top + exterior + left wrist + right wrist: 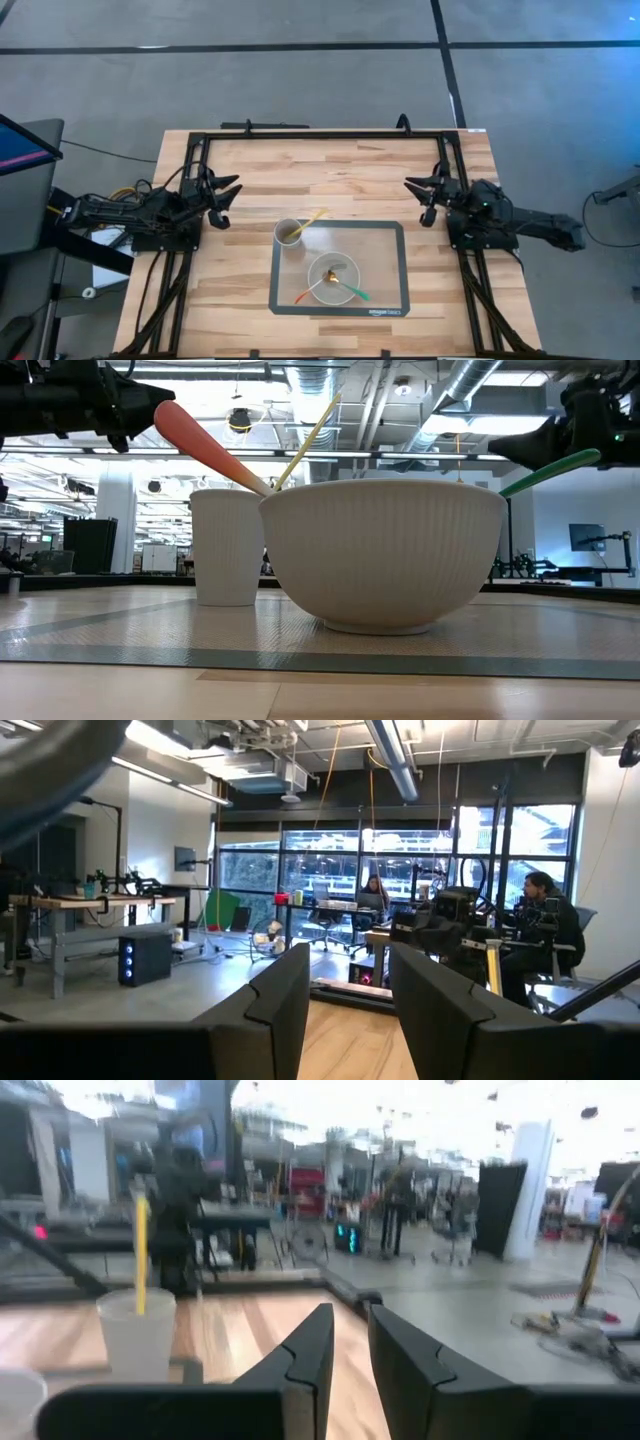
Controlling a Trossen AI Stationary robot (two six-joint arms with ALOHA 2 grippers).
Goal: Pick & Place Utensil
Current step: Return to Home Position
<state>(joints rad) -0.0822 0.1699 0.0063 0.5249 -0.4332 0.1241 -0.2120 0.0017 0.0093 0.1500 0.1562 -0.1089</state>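
The bowl (333, 279) held the fork (310, 293), with the cup (289, 235) and its leaning straw (310, 220) just beside the bowl; an arm swinging low toward the bowl could clip the straw and tip the cup. Left gripper (231, 201), well left of the bowl, gaped empty; right gripper (417, 201), well right, stood narrowly parted, touching nothing

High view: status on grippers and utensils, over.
Left gripper open, empty, at table's left edge. Right gripper open, empty, at right edge. Yellow straw in white cup, orange fork in white bowl, both on mat. Nothing blocking either arm.
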